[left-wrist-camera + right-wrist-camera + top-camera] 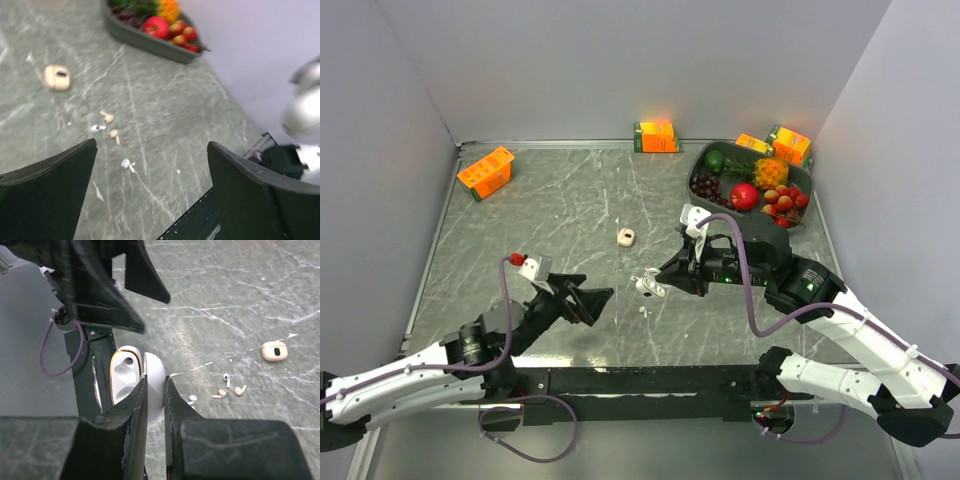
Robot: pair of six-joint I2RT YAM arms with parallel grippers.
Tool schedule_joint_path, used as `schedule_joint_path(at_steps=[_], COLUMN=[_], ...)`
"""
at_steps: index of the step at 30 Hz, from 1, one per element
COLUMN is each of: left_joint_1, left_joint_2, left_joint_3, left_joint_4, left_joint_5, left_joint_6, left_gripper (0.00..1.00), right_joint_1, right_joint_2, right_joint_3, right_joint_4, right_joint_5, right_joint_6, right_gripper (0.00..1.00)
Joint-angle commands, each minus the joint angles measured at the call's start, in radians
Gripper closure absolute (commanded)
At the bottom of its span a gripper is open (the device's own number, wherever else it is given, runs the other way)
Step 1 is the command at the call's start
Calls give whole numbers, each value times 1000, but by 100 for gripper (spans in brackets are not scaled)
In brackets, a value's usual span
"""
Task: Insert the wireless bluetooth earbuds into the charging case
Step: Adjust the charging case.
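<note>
Case held open, no earbud picked up yet

Nearest the bases, the left pincer (598, 302) hangs spread wide and empty over the worktop (520, 220). Just beside it, the right pincer (155, 382) is pressed together on the white charging case (125, 377), pinching what looks like its lid, and the open cavities look bare. A little farther out, the four earbuds (218, 394) lie loose on the worktop in a small cluster. The beige case (274, 351) sits beyond them, and the fruit tray (705, 160) is at the far right corner. This looks like the start of the first pick. The left pincer should next drop over one white earbud, close on its stem, and carry it to the held case.
</note>
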Motion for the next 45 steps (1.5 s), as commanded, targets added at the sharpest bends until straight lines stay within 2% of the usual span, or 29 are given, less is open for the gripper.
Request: schedule_joint_path(at_steps=[1,2,3,5,8,10,14,19,22,23,24,27,33,37,38,45], left_joint_1=[-6,-6,-4,-6,-6,-4,-6,-4,22,58,82,161,306,419,454,470], left_joint_2=[-41,-17,11,71,86,99,51,-6,10,29,71,134,184,232,243,349], left_joint_3=[-6,53,95,140,129,135,65,-39,-93,-78,-69,-50,-26,-30,-32,40], left_joint_4=[121,81,5,31,139,136,223,273,360,364,372,421,490,609,681,737], left_joint_5=[69,33,36,218,325,359,572,606,655,686,776,884,1100,1280,1351,1514], left_joint_6=[200,121,104,143,128,160,300,520,577,578,574,551,498,382,354,278], left_gripper=[4,4,4,4,4,4,4,1,1,2,3,9,11,12,13,14], right_joint_1=[5,7,7,7,5,5,5,7,8,11,13,22,33,36,36,57], right_joint_2=[-17,-15,-12,-6,3,2,-1,23,55,60,62,63,83,92,94,120], right_joint_3=[48,48,48,48,49,49,48,52,53,48,45,39,34,20,14,16], right_joint_4=[25,23,23,25,36,42,36,23,-3,-9,-7,-6,-15,8,14,46], right_joint_5=[29,27,27,23,14,11,7,-74,-117,-123,-128,-141,-129,-100,-94,-42], right_joint_6=[7,7,5,5,11,17,22,22,19,16,13,-3,-35,-36,-35,-39], right_gripper=[100,100,100,100,100,100,100,100,100,100,100,100,100,100,100,100])
